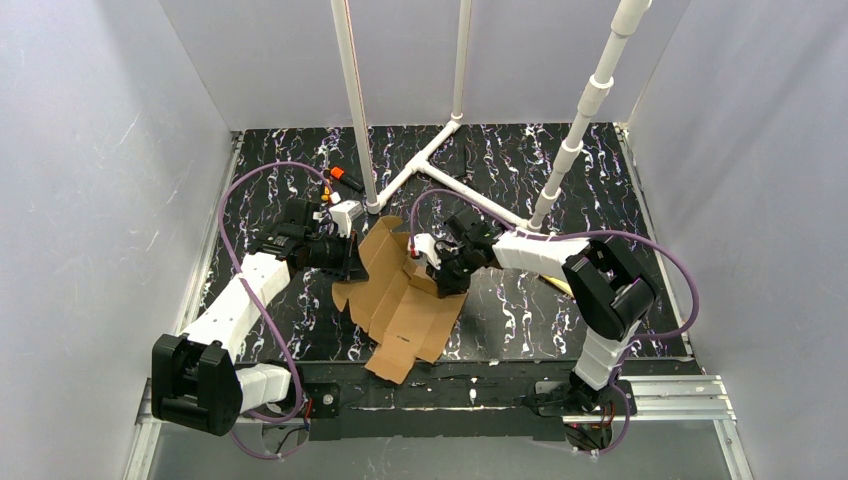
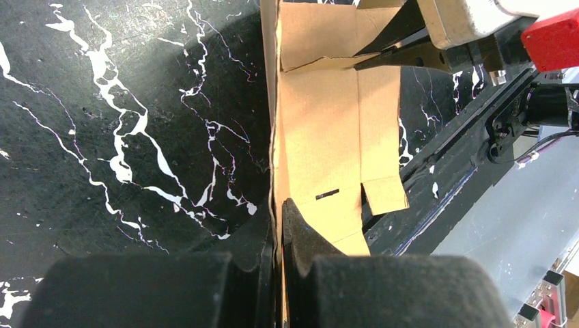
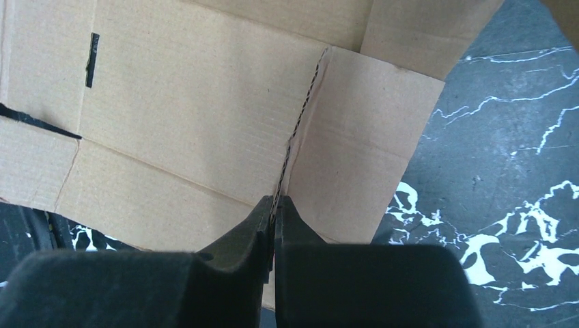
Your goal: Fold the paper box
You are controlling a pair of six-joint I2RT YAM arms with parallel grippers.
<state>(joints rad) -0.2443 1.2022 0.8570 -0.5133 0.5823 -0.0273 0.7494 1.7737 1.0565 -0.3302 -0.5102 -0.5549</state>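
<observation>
The black, white-veined table [image 1: 560, 180] is taken up in its near middle by the paper box [image 1: 405, 315] — plain brown cardboard, mostly spread open, with some flaps raised off the surface. Its left edge is pinched by the left gripper [image 2: 278, 205], the fingers pressed together on an upright cardboard wall. On the right side a raised flap edge is clamped by the right gripper [image 3: 275, 199] — pads nearly touching, the cardboard seen edge-on between them.

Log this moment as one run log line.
paper box: partly folded sheet | left claw: shut on its edge | right claw: shut on a flap
</observation>
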